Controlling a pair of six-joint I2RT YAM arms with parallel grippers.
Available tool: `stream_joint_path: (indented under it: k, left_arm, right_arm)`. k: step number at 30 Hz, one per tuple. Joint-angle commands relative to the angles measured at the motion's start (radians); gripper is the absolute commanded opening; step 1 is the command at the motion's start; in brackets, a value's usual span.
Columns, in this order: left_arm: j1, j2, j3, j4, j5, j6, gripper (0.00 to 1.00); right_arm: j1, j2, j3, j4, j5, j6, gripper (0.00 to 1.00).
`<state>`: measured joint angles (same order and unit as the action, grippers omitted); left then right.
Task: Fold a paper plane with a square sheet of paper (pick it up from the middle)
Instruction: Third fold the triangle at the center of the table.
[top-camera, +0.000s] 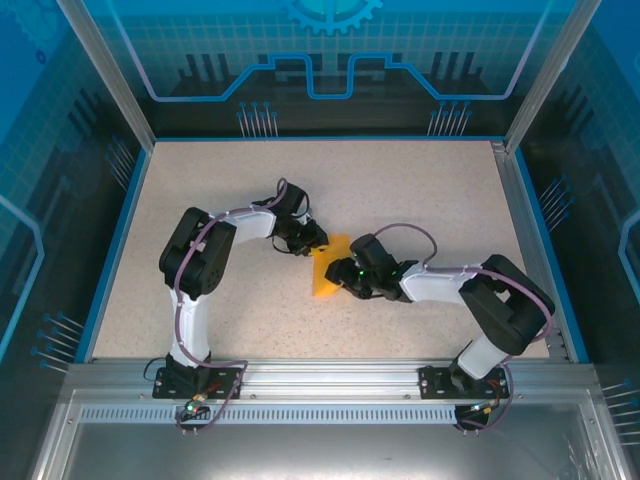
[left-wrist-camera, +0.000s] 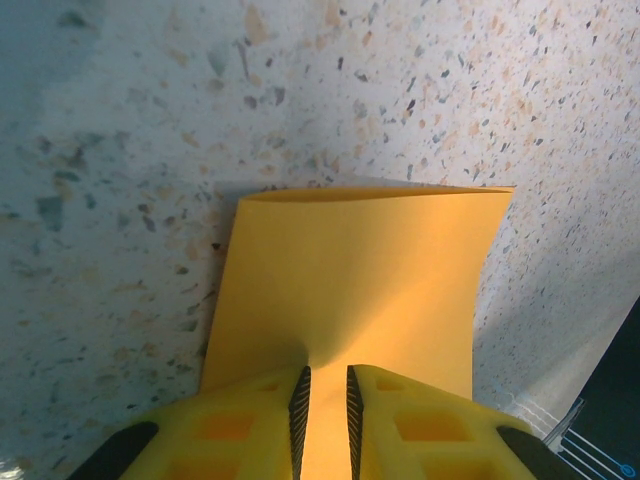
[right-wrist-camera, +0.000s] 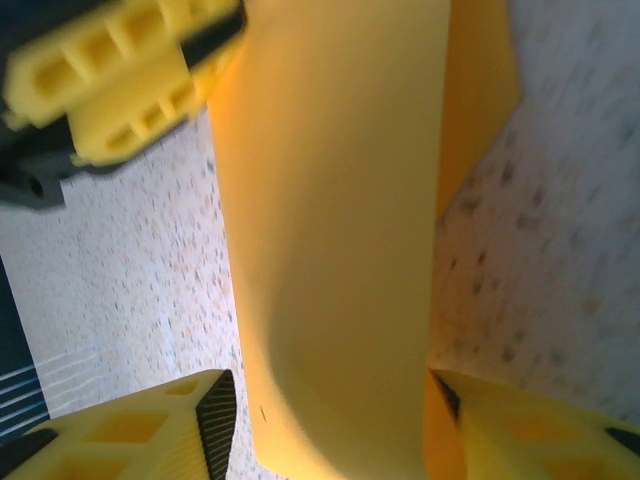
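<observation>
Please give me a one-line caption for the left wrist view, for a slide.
Left gripper presses on the folded orange-yellow sheet, with the speckled table behind.

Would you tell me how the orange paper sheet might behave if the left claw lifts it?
Probably floppy: the paper sheet bows in a soft curve. Likely light and crease-prone: it looks thin at its edge.

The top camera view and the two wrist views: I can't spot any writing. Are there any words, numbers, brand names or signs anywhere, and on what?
No text can be read in any view.
orange-yellow paper sheet: plain, with no print or marks.
blue back wall: a drawn gear and circuit-style lines, but no words or numbers.
speckled table: no label or sign.
</observation>
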<state>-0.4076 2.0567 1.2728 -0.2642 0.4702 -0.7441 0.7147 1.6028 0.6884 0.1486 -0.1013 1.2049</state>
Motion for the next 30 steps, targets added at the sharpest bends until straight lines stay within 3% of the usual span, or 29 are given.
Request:
stream_joint_path:
  k: [1, 4, 14, 19, 26, 30]
  left_arm:
    - [0.007, 0.025, -0.021, -0.084, -0.013, 0.027, 0.24]
    - [0.007, 0.027, -0.019, -0.088, -0.012, 0.027, 0.23]
    - [0.007, 0.025, -0.012, -0.101, -0.015, 0.035, 0.23]
    - [0.008, 0.025, -0.013, -0.100, -0.015, 0.034, 0.23]
    - [0.008, 0.009, -0.022, -0.092, -0.010, 0.043, 0.24]
    - [0.007, -0.062, -0.061, -0.043, -0.003, 0.057, 0.29]
  right_arm:
    - [-0.042, 0.016, 0.055, -0.023, -0.057, -0.120, 0.57]
    - [-0.062, 0.045, 0.098, -0.021, -0.119, -0.167, 0.61]
    - [-0.118, 0.073, 0.162, -0.148, -0.179, -0.275, 0.62]
    - [-0.153, 0.080, 0.152, -0.129, -0.255, -0.301, 0.62]
    - [-0.168, 0.117, 0.177, -0.135, -0.317, -0.305, 0.51]
    - [-0.189, 0.164, 0.184, -0.152, -0.315, -0.292, 0.41]
